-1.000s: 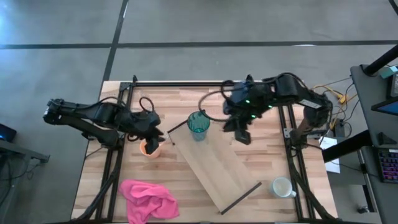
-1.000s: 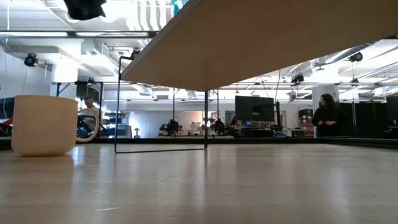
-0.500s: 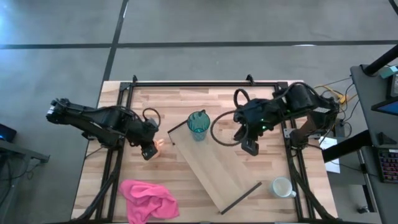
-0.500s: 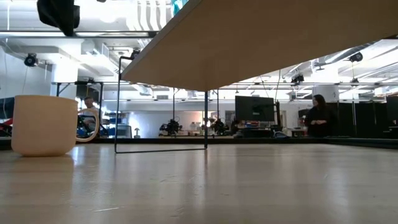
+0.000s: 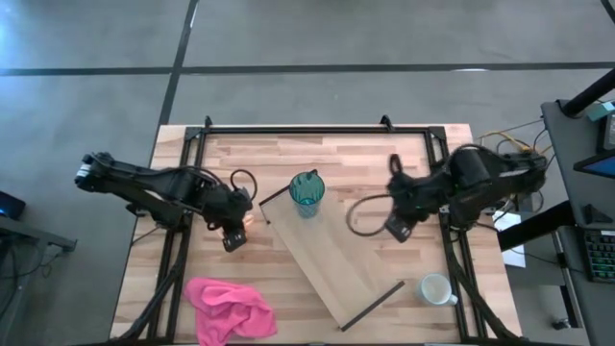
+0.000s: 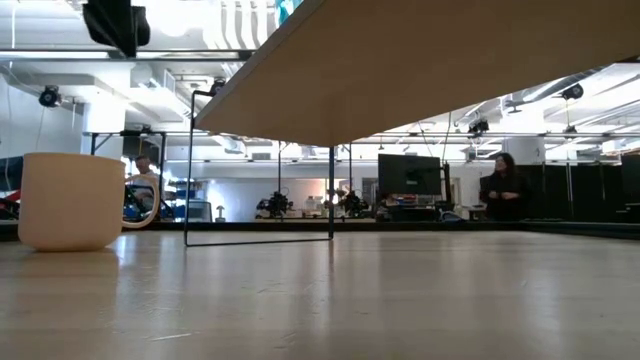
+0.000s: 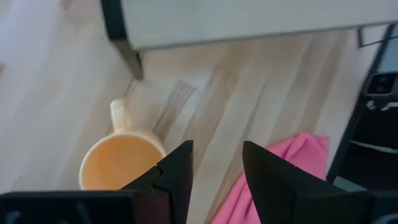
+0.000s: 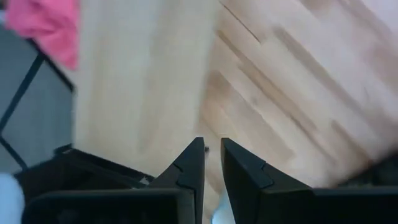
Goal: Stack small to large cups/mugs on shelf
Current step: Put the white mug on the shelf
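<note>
Overhead, left hand [image 5: 233, 237] sits just off the shelf's [image 5: 332, 259] near-left corner, fingers [image 7: 176, 168] apart, nothing between them. Orange mug [image 7: 120, 160] directly under it on the counter [image 5: 288, 154], handle toward the shelf edge. Pink cloth [image 5: 229, 306] lies toward the counter's front-left, bare wood between it and the mug. Right hand [image 5: 396, 229] hangs over the counter just off the shelf's right long edge, fingers [image 8: 189, 165] drawn nearly together, empty. Tumbler [image 5: 307, 190] stands upright on the shelf's far corner; the board beyond it is open. White mug [image 5: 435, 288] rests at the front-right, beside the shelf's low end.
</note>
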